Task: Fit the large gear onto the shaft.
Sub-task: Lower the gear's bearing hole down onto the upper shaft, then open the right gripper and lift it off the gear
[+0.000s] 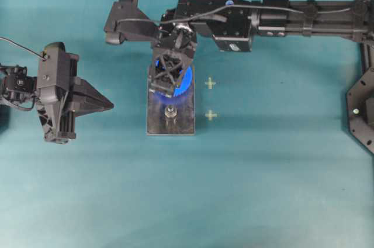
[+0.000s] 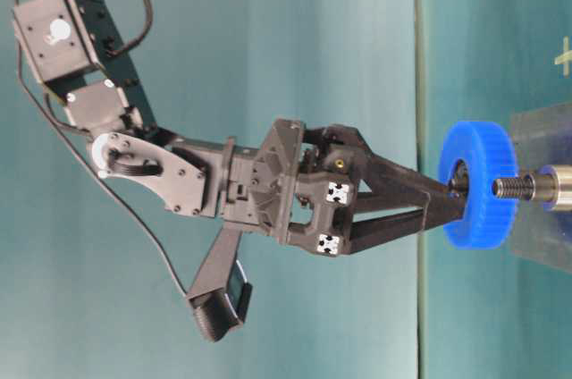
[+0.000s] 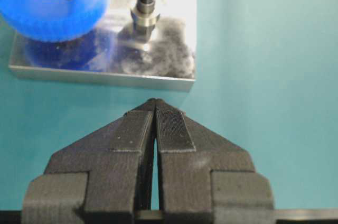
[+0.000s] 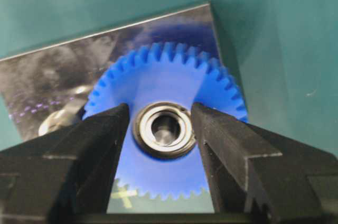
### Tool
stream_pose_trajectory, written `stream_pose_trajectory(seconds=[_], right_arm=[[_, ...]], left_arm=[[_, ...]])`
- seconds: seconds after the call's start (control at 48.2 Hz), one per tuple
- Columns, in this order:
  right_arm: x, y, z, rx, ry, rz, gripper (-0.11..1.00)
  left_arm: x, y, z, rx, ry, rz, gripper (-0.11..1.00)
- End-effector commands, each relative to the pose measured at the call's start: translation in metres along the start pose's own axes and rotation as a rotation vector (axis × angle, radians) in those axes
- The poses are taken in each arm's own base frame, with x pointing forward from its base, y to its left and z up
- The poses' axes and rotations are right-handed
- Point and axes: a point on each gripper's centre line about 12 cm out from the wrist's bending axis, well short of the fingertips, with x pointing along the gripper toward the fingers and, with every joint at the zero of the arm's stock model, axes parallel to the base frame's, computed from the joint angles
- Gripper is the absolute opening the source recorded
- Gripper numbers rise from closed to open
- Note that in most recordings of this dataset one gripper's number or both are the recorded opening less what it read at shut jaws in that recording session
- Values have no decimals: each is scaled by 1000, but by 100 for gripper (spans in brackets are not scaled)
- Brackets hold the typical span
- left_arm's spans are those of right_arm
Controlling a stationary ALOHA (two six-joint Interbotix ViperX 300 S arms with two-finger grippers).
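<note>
The right tool [image 4: 158, 129] grips the gear [image 4: 163, 84] by its hub, fingers set either side of the bearing, keeping the bore clear; the gear hangs flat over the grey plate [image 1: 184, 125], above a shaft [image 1: 170, 112], not on it; the left tool [image 3: 155, 115] rests closed, empty; teal bench [image 1: 280, 172].

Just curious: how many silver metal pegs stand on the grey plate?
2: a short silver metal peg near the lower end of the grey plate overhead, and another under the bright blue toothed gear.
</note>
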Motion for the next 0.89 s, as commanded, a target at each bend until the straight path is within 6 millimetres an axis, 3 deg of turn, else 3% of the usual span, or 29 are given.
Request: stream_pose_trajectory(seconds=[0.0, 0.311, 0.56, 0.705, 0.87], right_arm=[[-14, -5, 7, 1, -41, 2, 64], [-20, -2, 8, -25, -48, 3, 64], [-61, 4, 8, -62, -113, 3, 63], [-91, 3, -7, -129, -173, -18, 63], [-93, 0, -39, -185, -174, -27, 61]], left_arm=[[-1, -1, 10, 2, -33, -5, 0], [-1, -1, 9, -27, -30, -5, 0], [-1, -3, 9, -24, -37, -10, 0], [-1, -6, 8, -11, -67, -23, 0], [1, -5, 7, -1, -64, -20, 0]])
